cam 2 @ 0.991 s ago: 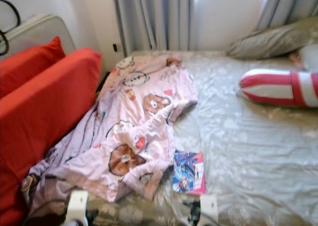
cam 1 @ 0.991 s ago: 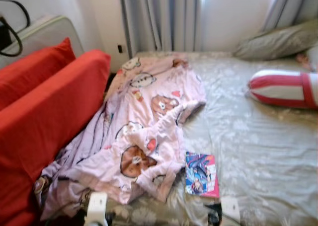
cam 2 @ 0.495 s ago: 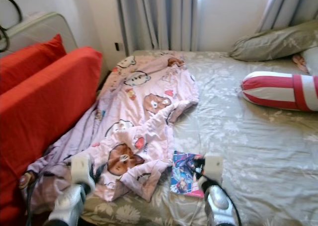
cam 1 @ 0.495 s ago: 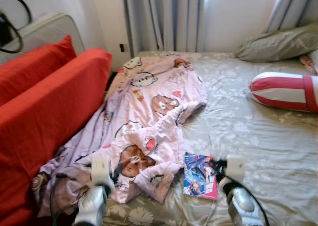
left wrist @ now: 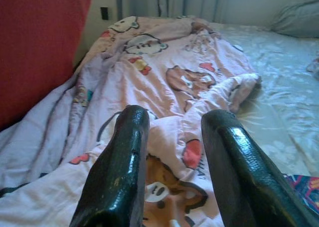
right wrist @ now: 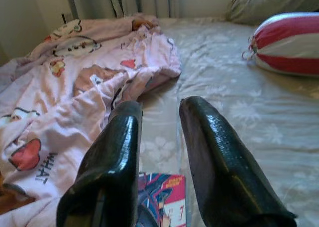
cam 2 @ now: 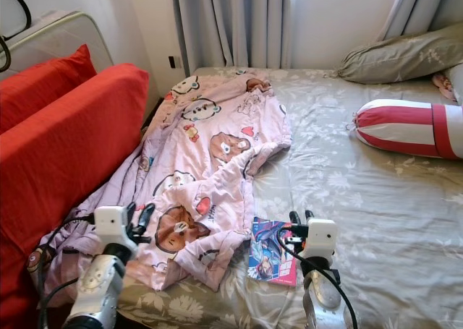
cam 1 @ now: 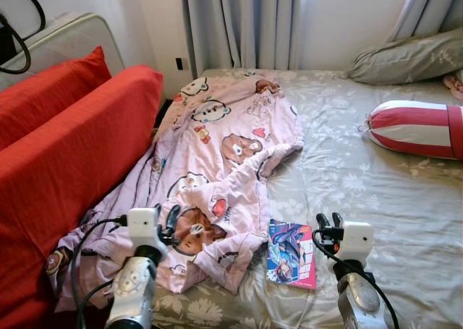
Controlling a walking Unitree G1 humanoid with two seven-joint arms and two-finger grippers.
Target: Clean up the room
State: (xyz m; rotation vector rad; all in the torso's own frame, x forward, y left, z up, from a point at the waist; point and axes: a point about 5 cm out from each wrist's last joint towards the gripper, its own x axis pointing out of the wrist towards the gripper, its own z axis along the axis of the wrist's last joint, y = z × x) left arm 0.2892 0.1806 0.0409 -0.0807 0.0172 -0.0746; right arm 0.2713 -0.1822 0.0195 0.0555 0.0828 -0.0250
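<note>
A red sofa point(cam 1: 65, 155) runs along the 9 o'clock edge of the head view. Spilling from its side onto the bed point(cam 1: 376, 199) is a crumpled pink cartoon blanket point(cam 1: 224, 148), stretching from 7 o'clock up toward 12. The left gripper point(cam 1: 168, 222) hovers high over the blanket's near end at about 7 o'clock, its fingers parted with a clear gap and nothing between them. Just past the blanket's near edge, at 6 o'clock, a colourful book point(cam 1: 291, 254) lies flat on the sheet. The right gripper point(cam 1: 329, 224) hangs just beside the book's far side at 5 o'clock, fingers apart and empty. A striped bolster point(cam 1: 416, 129) rests at 3 o'clock, a grey pillow point(cam 1: 405, 54) at 1.

The step seems to be raising both empty grippers above the bed. To lift the book cleanly, the right fingers should come down astride one edge, pressing into the soft sheet, without catching blanket cloth.
</note>
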